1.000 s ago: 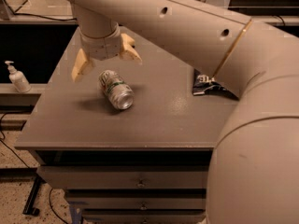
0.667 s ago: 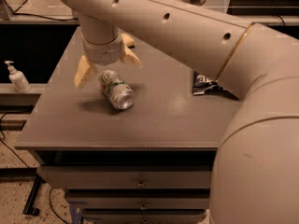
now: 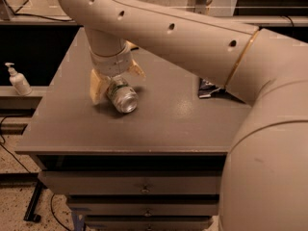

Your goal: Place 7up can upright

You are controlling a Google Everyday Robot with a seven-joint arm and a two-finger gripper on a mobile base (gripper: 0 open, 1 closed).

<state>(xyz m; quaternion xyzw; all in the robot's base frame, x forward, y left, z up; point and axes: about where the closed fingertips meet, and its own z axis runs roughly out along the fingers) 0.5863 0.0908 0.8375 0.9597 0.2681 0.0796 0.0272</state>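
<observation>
The 7up can (image 3: 121, 95) lies on its side on the grey table top (image 3: 159, 124), left of middle, its shiny silver end facing the camera and green markings on its whitish body. My gripper (image 3: 117, 81) is down over the can's far end, open, with one cream finger (image 3: 98, 86) on the can's left and the other finger (image 3: 136, 69) behind its right. The fingers straddle the can and have not closed on it.
A dark chip bag (image 3: 210, 87) lies at the table's right, partly hidden by my arm. A white pump bottle (image 3: 18, 80) stands on a ledge off the table's left. Drawers (image 3: 144, 189) sit below the front edge.
My gripper has come down and slightly right, from above and behind the can to straddling its far end. The can has not moved.
</observation>
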